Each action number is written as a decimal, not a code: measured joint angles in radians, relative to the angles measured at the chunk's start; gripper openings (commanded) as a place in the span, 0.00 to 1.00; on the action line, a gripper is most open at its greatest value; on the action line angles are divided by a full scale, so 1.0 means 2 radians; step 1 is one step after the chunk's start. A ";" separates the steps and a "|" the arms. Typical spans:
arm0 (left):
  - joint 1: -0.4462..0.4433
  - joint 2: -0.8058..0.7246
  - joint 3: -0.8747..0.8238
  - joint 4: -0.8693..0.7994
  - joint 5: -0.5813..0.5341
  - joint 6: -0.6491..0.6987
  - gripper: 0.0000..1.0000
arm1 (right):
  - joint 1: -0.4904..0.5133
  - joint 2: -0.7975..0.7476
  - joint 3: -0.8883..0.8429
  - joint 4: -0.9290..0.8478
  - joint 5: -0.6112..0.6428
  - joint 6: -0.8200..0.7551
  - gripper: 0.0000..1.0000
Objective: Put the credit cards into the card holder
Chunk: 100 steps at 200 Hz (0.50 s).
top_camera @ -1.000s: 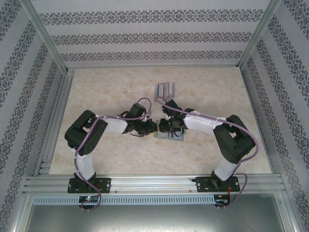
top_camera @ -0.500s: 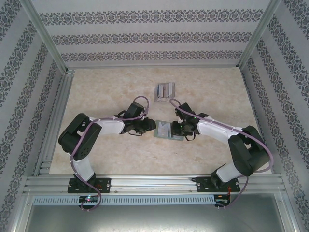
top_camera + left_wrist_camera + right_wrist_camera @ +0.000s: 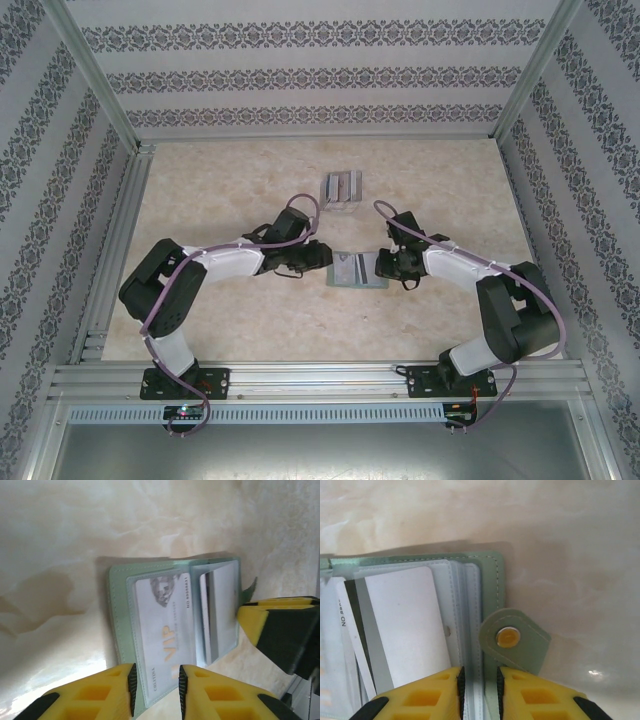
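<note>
Top view: the card holder (image 3: 356, 270) lies open on the surface (image 3: 220, 190), between the left gripper (image 3: 322, 254) and right gripper (image 3: 383, 266); more credit cards (image 3: 341, 187) sit beyond it.

Left wrist: fingers (image 3: 115, 692) slightly parted at the holder's edge, gripping nothing.

Right wrist: fingers (image 3: 427, 695) straddle the holder's edge; whether they pinch it I cannot tell. The holder looks light and floppy, the cards thin, stiff and slippery; grip them by the edges.

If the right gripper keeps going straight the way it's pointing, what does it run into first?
Probably the card holder: the right gripper has its jaws astride the holder's right edge beside the snap tab. Depth is unclear.
</note>
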<state>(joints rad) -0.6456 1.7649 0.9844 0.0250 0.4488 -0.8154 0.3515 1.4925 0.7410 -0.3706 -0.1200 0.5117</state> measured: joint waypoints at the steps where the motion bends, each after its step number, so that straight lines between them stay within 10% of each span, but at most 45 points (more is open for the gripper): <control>1: 0.000 0.000 0.001 0.000 0.000 0.000 0.29 | -0.001 0.000 0.000 0.000 0.000 0.000 0.27; 100: -0.040 0.105 0.117 -0.002 0.046 -0.008 0.13 | -0.038 -0.028 -0.027 0.032 -0.056 0.006 0.21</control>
<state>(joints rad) -0.7250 1.9743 1.2175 0.0212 0.5415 -0.8322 0.2752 1.4357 0.6876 -0.3065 -0.2329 0.5236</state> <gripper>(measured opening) 0.147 0.218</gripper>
